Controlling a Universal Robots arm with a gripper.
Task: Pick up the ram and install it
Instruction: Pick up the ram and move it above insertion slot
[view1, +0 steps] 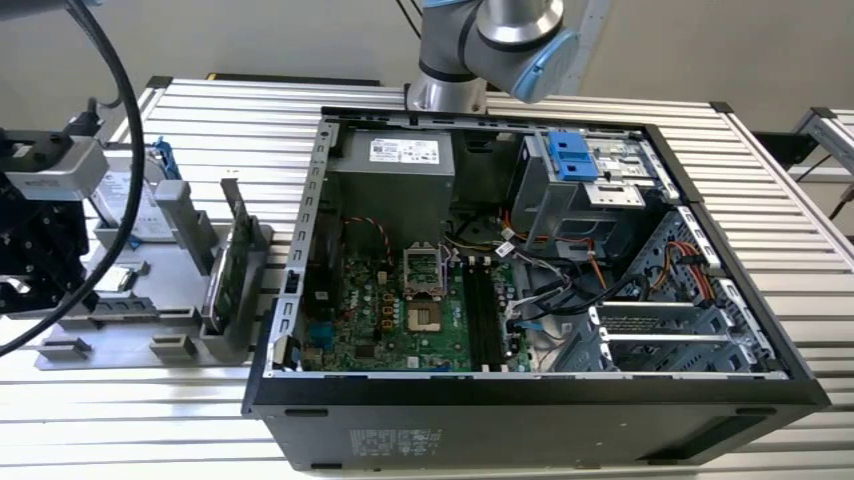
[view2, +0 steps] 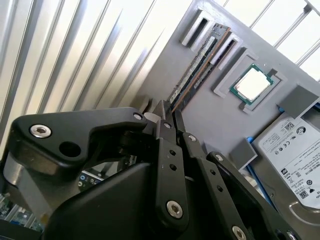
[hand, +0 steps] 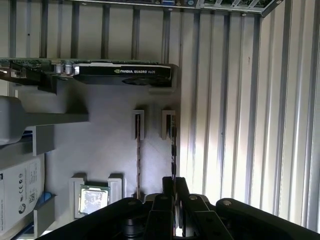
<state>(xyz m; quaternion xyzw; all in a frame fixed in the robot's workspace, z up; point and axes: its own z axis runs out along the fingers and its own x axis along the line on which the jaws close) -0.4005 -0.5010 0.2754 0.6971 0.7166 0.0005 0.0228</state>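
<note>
The thin ram (view2: 196, 67) stands on edge in the grey holder's (view2: 225, 115) slots.

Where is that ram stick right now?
In both wrist views the ram stands on edge in the grey holder tray, beside a second stick and near the square processor chip, just ahead of the gripper.

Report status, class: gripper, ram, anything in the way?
Gripper at end of ram. Ram on edge in grey tray. Second stick alongside, apart.
</note>
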